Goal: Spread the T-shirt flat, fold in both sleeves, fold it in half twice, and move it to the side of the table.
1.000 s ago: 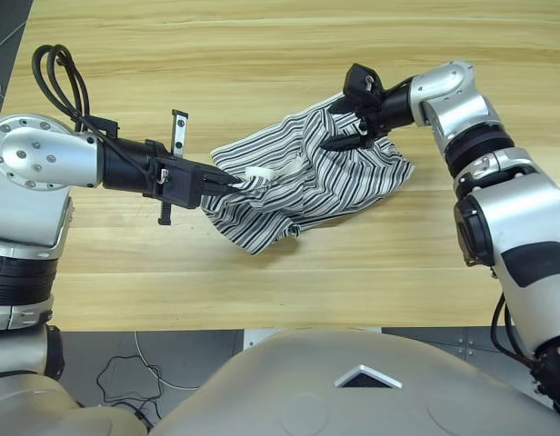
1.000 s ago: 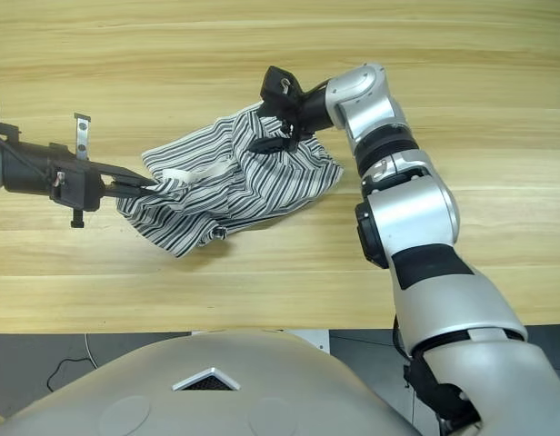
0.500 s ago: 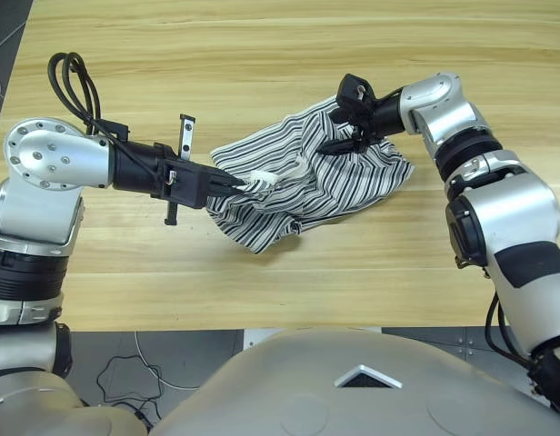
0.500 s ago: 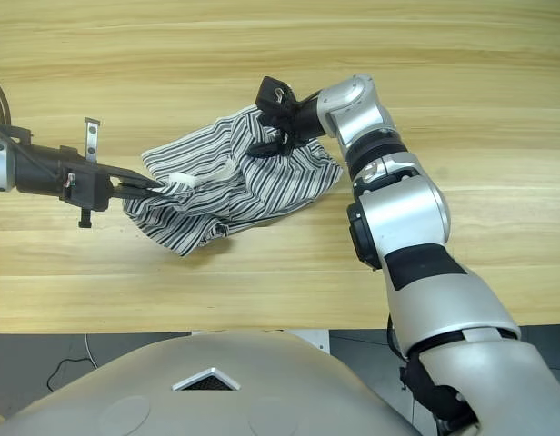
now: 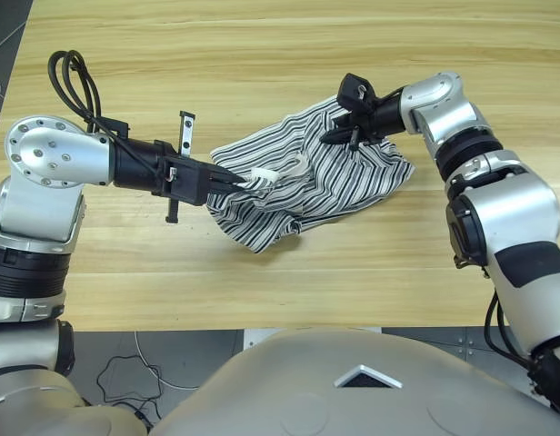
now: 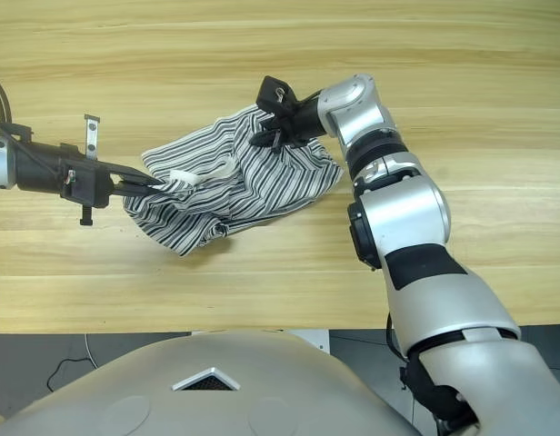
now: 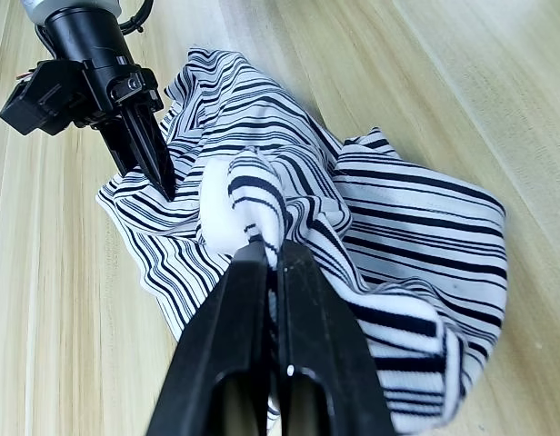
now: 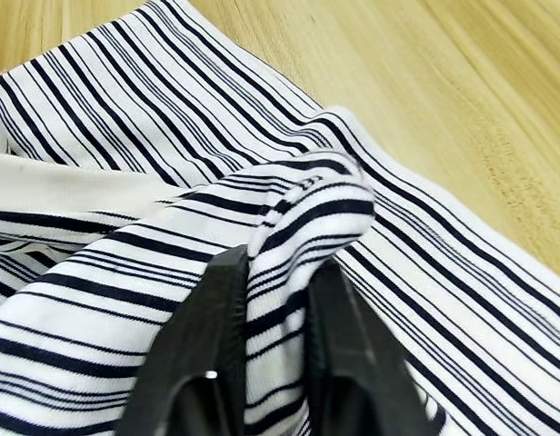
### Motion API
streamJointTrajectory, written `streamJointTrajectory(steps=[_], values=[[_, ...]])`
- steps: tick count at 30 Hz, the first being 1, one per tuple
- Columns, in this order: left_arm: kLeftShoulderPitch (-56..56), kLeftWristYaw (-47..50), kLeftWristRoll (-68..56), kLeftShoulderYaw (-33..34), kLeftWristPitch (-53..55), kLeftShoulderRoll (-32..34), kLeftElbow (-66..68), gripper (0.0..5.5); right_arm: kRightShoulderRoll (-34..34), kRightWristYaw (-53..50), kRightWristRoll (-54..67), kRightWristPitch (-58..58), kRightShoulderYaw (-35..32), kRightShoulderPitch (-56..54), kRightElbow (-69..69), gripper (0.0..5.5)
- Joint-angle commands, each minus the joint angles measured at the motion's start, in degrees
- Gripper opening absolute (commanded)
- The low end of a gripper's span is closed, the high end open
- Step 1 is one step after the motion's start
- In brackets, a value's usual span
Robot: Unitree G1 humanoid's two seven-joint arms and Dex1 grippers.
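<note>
A black-and-white striped T-shirt (image 5: 307,182) lies crumpled in the middle of the wooden table (image 5: 262,54). My left gripper (image 5: 239,181) is shut on a fold of the T-shirt (image 7: 353,227) near its white collar, at the cloth's left edge. My right gripper (image 5: 339,136) is shut on a bunched fold at the T-shirt's far right part, seen close in the right wrist view with striped cloth (image 8: 298,209) pinched between the fingers (image 8: 212,336). The left wrist view also catches the right gripper (image 7: 157,173) pressing into the fabric farther off.
Bare wooden tabletop surrounds the shirt on every side. The table's front edge (image 5: 262,325) runs below the shirt, with floor and cables (image 5: 125,372) beyond it.
The left arm shifted a little to the right with its fold. The right gripper closed onto the fold and moved down slightly.
</note>
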Motion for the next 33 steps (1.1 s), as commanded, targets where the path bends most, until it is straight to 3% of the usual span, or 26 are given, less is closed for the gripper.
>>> streamJointTrajectory(steps=[1, 9, 20, 26, 33], values=[[-1.18, -0.11, 0.57, -0.34, -0.41, -0.07, 0.33, 0.10, -0.34, -0.14, -0.69, -0.17, -0.31, -1.44, 0.06, 0.12], [-6.80, 1.32, -0.34, 0.09, 2.96, -2.88, 5.84, 0.10, -4.85, 1.65, 0.33, -1.24, -1.91, -3.42, -1.13, 0.12], [-26.71, 3.84, 6.05, 0.95, -5.06, -6.79, 38.99, 0.10, -13.67, 2.61, 5.20, -2.84, -8.86, -6.98, -4.00, 0.12], [-41.98, 24.14, 26.77, -6.97, -14.17, -8.28, 64.23, 0.10, -14.30, -1.20, 5.66, -3.33, -10.68, -7.97, -3.45, 0.12], [-57.01, 53.79, 38.39, -11.20, -9.19, -16.87, 80.87, 0.10, -9.10, -23.15, 8.11, -0.11, -16.53, -13.84, 0.66, 0.12]])
